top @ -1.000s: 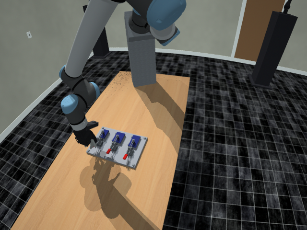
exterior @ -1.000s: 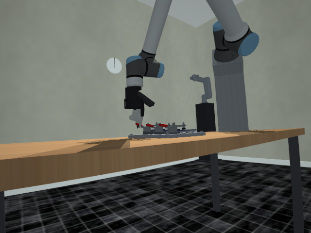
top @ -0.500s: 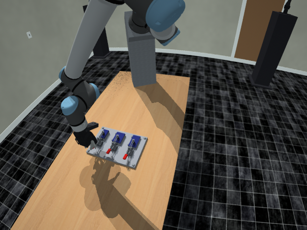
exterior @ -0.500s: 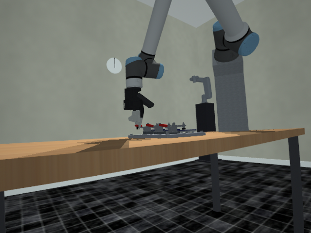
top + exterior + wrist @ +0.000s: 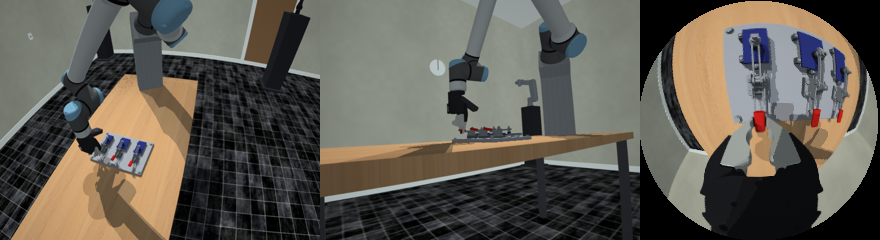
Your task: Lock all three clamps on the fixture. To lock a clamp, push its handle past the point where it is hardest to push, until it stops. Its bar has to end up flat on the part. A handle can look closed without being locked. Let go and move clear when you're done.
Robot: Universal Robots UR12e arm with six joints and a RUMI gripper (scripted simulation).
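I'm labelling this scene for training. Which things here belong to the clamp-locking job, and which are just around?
Job:
- fixture plate
- three clamps' red handles
- hand, shut on the first handle

Just around:
- wooden table
- black stand
- wall clock

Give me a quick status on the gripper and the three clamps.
Gripper shut on the nearest clamp's red handle, low by the fixture plate's edge. Other two handles down, lock unconfirmed. Nothing in the way.
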